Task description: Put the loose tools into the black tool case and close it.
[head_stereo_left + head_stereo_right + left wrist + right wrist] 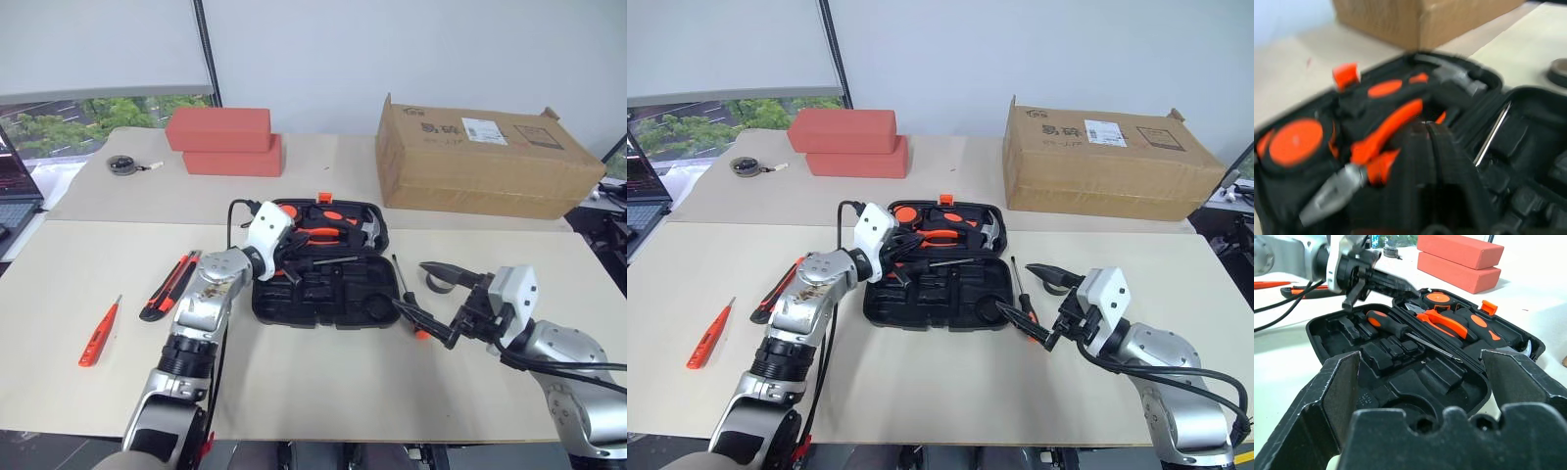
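Observation:
The black tool case [294, 305] lies open mid-table, with pliers [328, 233] and a hammer [368, 229] in its far half. My left gripper [299, 257] hovers over the case, shut and holding nothing. Just below it, an orange-and-black screwdriver [1400, 330] lies in the near half. Another screwdriver [400, 278] lies on the table at the case's right edge. My right gripper [427, 297] stands wide open over it. The utility knife [168, 286] and a small orange screwdriver [100, 333] lie left of the case. A grey ring [1558, 72] sits right of the case.
A brown cardboard box [480, 157] stands at the back right, and two red blocks [227, 142] are stacked at the back centre. A dark disc with a cord [122, 164] lies at the back left. A laptop [15, 201] sits off the table's left edge.

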`<action>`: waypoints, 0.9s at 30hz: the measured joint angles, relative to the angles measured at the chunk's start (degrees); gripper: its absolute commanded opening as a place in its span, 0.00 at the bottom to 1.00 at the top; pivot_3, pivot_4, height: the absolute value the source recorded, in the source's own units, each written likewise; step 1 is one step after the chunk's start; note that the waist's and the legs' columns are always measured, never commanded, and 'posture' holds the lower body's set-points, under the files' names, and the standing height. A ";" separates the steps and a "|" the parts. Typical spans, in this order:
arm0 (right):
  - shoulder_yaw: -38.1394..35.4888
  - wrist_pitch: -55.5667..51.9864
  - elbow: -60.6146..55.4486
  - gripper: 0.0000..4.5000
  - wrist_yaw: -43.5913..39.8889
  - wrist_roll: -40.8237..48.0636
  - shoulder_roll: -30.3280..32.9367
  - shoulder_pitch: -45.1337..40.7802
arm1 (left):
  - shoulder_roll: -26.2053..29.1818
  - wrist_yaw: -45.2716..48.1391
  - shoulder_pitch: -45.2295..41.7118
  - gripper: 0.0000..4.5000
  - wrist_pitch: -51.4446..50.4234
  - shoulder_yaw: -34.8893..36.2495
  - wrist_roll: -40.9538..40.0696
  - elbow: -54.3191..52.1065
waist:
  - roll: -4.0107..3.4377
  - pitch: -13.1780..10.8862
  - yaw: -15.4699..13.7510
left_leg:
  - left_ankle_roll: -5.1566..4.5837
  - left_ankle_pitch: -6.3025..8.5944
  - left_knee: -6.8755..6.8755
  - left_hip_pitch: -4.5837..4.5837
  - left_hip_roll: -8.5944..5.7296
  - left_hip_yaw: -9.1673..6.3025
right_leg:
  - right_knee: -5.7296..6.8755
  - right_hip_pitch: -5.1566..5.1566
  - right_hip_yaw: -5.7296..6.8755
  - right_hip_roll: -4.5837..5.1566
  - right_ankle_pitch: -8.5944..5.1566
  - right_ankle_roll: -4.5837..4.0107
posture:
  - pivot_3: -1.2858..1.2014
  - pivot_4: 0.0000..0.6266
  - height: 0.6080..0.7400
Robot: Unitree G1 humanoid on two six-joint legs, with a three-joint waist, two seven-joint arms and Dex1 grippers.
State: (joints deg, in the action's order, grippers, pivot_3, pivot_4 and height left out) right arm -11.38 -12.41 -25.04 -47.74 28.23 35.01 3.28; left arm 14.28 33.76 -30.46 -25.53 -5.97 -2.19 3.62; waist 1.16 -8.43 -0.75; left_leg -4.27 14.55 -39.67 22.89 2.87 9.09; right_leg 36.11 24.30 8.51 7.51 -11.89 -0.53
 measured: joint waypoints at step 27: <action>0.01 0.02 0.00 1.00 1.14 -1.50 -0.26 1.88 | 4.02 2.80 -6.45 0.01 9.00 -15.78 13.48 12.32 | -0.80 1.04 -1.50 | 0.18 0.35 -0.04 -0.20 -0.03 -0.13 | -0.15 -0.08 0.05 0.16 -0.01 -0.03 | 0.52 0.24 0.79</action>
State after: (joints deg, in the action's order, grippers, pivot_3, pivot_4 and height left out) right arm -11.37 -12.39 -25.05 -46.60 26.73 34.75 5.17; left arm 18.31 36.55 -36.92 -16.52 -21.75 11.29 15.94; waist 0.36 -7.39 -2.25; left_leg -4.09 14.90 -39.71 22.69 2.84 8.96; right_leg 35.96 24.22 8.56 7.67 -11.90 -0.56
